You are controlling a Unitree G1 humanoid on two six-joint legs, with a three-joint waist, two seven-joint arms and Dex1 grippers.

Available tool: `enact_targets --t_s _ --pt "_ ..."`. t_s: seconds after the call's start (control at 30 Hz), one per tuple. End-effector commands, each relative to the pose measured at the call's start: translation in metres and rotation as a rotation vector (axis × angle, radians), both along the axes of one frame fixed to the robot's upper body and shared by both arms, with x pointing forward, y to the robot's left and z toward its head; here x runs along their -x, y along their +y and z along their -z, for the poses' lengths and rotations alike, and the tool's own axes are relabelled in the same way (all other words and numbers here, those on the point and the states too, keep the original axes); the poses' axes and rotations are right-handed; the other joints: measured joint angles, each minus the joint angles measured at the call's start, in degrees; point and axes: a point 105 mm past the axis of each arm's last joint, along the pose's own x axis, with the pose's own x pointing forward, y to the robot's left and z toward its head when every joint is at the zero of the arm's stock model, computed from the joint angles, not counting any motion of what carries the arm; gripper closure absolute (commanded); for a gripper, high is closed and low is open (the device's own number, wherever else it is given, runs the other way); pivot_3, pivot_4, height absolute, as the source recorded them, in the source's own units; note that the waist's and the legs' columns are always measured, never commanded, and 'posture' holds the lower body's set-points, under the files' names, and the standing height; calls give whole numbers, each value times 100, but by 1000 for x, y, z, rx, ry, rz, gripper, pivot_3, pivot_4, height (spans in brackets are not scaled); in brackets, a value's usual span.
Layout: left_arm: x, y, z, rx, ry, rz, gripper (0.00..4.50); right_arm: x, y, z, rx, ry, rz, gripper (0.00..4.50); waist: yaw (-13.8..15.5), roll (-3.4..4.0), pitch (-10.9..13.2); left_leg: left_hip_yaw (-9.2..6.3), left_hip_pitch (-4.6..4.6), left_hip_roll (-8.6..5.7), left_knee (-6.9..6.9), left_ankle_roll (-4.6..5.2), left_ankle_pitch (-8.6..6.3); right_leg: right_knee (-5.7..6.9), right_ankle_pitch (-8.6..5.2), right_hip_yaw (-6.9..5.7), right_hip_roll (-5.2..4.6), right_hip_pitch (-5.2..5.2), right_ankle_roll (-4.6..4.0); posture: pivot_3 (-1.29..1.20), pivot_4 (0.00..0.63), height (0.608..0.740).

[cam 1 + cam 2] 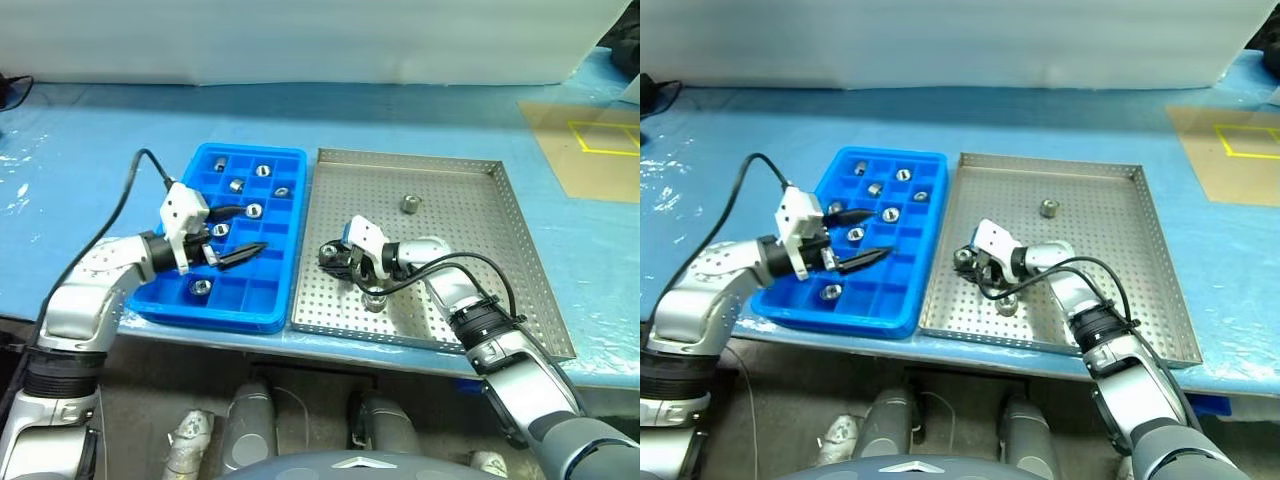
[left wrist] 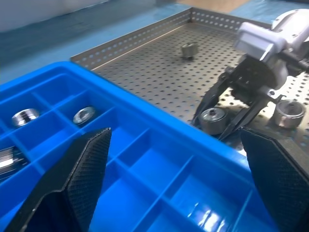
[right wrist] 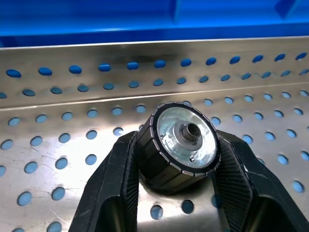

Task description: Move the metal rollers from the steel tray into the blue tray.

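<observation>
the right gripper (image 1: 331, 254) has its black fingers clamped on one small shiny silver roller (image 3: 184, 145), low over the perforated square steel tray (image 1: 470, 215) by its left rim. two more rollers (image 1: 409, 204) lie there. the left gripper (image 1: 240, 232), jaws wide apart, hovers over the bright blue compartmented plastic tray (image 1: 285, 250), which holds several rollers.

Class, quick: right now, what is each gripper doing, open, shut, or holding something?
Left gripper: open, empty, over the blue tray.
Right gripper: shut on a metal roller in the steel tray.
</observation>
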Motion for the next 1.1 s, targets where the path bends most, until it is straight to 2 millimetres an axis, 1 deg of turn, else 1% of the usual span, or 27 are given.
enact_targets --t_s 0.03,0.07,0.1,0.17,0.23,0.33,0.43,0.5,0.57,0.73,0.83,0.9,0.97,1.07,1.1 --pt "-2 36 -19 -23 -69 -120 0 -6 11 -55 -94 -137 -48 2688 -6 0 0 -1 0 2 -1 0 0 0 0 0 1 -2 0 111 150 740" --pt "-2 42 -21 -30 -74 -140 0 -6 14 -61 -97 -152 -60 2688 -2 0 0 -1 0 2 -2 0 0 0 0 0 1 -2 0 111 150 740" --pt "0 52 -23 -54 -80 -171 0 -6 21 -72 -111 -182 -86 2688 1 0 0 -2 -1 2 -2 0 0 0 0 0 1 -4 0 139 150 740" --pt "5 67 -26 -85 -89 -218 0 -3 42 -90 -146 -226 -153 2688 -10 -2 0 -5 -2 2 -2 0 0 0 0 0 1 -5 0 161 150 740" --pt "9 76 -30 -94 -97 -249 0 0 61 -99 -170 -240 -211 2688 6 -3 0 -7 -1 4 -8 4 -3 -1 -2 -1 1 -7 -3 191 150 740" --pt "16 82 -32 -91 -101 -273 0 5 89 -101 -194 -226 -284 2688 48 -5 -1 -7 -1 4 -24 10 -7 -4 -7 -6 1 -10 -12 220 150 740" --pt "25 83 -29 -92 -88 -284 0 10 118 -102 -221 -199 -339 2688 92 -9 -1 -10 -6 4 -30 11 -8 -16 -8 -11 0 -10 -14 263 150 740" --pt "31 81 -27 -91 -80 -285 0 16 134 -98 -230 -171 -381 2688 119 -11 0 -10 -17 5 -29 11 -8 -19 -8 -15 -1 -17 -14 298 150 740" --pt "36 77 -25 -90 -72 -281 0 22 145 -89 -225 -135 -420 2688 175 -12 0 -13 -23 7 -30 12 -9 -19 -8 -18 -1 -22 -14 305 150 740" --pt "45 58 -16 -68 -42 -249 0 36 158 -59 -183 -46 -482 2688 240 -12 0 -22 -23 7 -33 9 -8 -19 -9 -21 -1 -21 -15 342 150 740" --pt "47 53 -14 -59 -33 -248 0 38 160 -51 -167 -26 -490 2688 274 -11 0 -25 -21 8 -34 5 -6 -13 -9 -21 -1 -21 -15 348 150 740" --pt "48 51 -13 -57 -29 -246 0 37 160 -45 -151 -23 -482 2688 290 -12 0 -25 -18 9 -34 2 -4 -9 -9 -21 -1 -22 -15 350 150 740" --pt "49 49 -13 -55 -26 -245 0 32 159 -38 -134 -19 -444 2688 310 -11 0 -26 -16 9 -37 0 -3 -8 -9 -20 -1 -23 -15 350 150 740" --pt "48 47 -13 -53 -27 -240 0 23 157 -37 -142 -31 -394 2688 313 -12 -1 -25 -8 8 -41 -2 -2 -9 -9 -17 0 -20 -15 348 150 740" --pt "48 46 -13 -52 -28 -238 0 22 156 -38 -150 -31 -389 2338 318 -12 -1 -25 -6 8 -43 -4 0 -9 -9 -17 0 -18 -15 338 150 740"
